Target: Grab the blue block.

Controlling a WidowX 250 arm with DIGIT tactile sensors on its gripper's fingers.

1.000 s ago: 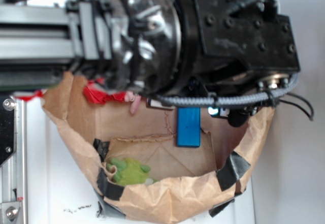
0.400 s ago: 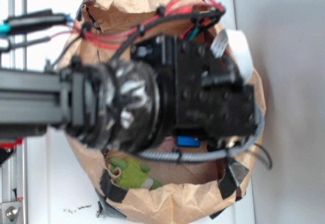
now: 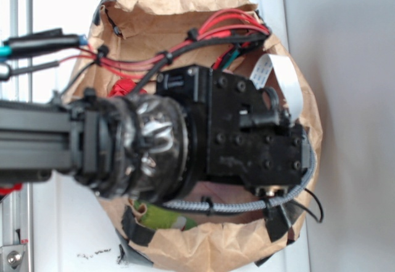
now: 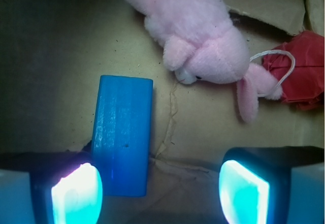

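Observation:
The blue block [image 4: 122,134] lies flat on the paper floor of the bag, lengthwise away from me. My gripper [image 4: 160,191] hovers over it, open, jaws wide apart. The left fingertip [image 4: 76,193] stands just beside the block's near left corner; the right fingertip [image 4: 242,191] is well to the block's right. Nothing is held between them. In the exterior view the arm [image 3: 185,139] fills the bag's mouth and hides the block.
A pink plush toy [image 4: 195,43] lies beyond the block, to the right. A red object [image 4: 302,66] sits at the far right. The brown paper bag's rim [image 3: 210,247] rings the arm; a green toy [image 3: 157,215] shows at its near side.
The arm has come down into the bag from its far side. The blue block, visible a second ago, is now hidden under the arm in the exterior view.

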